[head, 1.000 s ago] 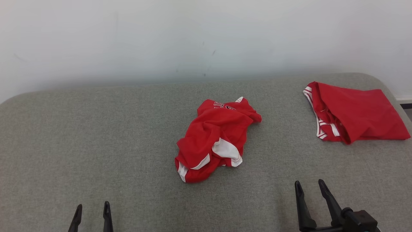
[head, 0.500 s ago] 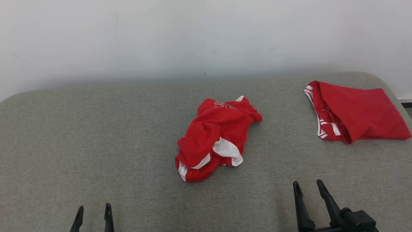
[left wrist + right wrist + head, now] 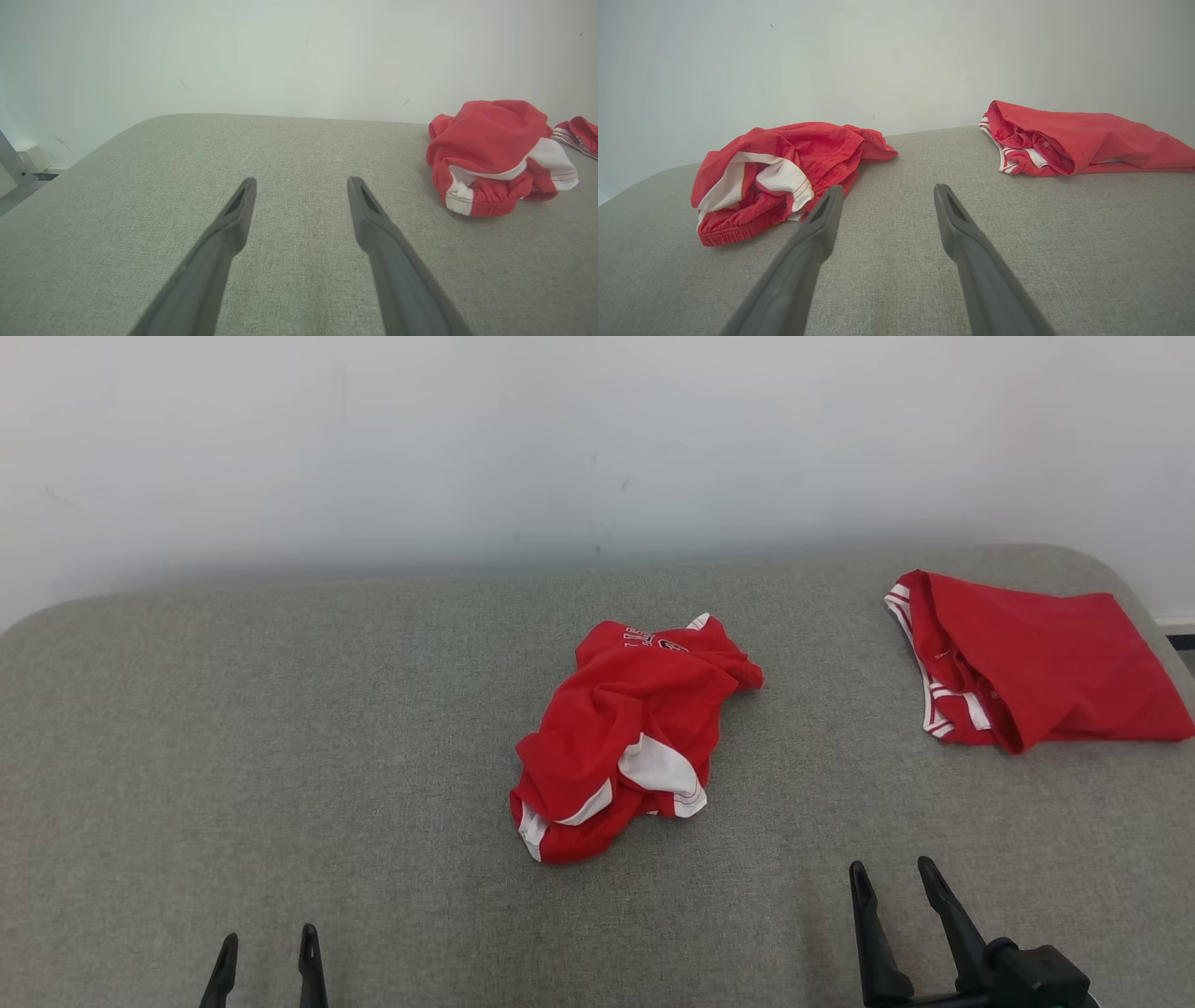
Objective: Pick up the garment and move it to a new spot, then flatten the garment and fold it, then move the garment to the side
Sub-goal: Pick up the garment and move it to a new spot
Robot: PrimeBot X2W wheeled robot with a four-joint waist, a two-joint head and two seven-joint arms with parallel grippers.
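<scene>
The red garment [image 3: 630, 737] lay in a crumpled heap near the middle of the gray cushion [image 3: 280, 728]. It had white bands at the hem. Nothing was touching it.

Both claws hung low at the near edge of the cushion. The left claw [image 3: 268, 935] had its two dark fingers spread wide, with nothing between them. The right claw [image 3: 891, 865] was wide too, and just as empty.

The heap sat between the two claws and farther away, toward the wall [image 3: 560, 429]. From the left claw it lay ahead and off to the right. From the right claw it lay ahead and off to the left. The right claw reached farther over the cushion, so I thought it was the nearer one. Its near finger pointed close to the white bands.

The heap was longer one way than the other. Its long line ran on a slant, from the near left corner up to the far right corner. I guessed a claw would have to come in across that slant to get a good pinch.

A second red garment [image 3: 1036, 663] lay flatter, well apart, at the far right of the cushion.

There were some white letters on the far end of the heap. The folds hid most of them, so I could not read them. I saw no tag or brand.
</scene>
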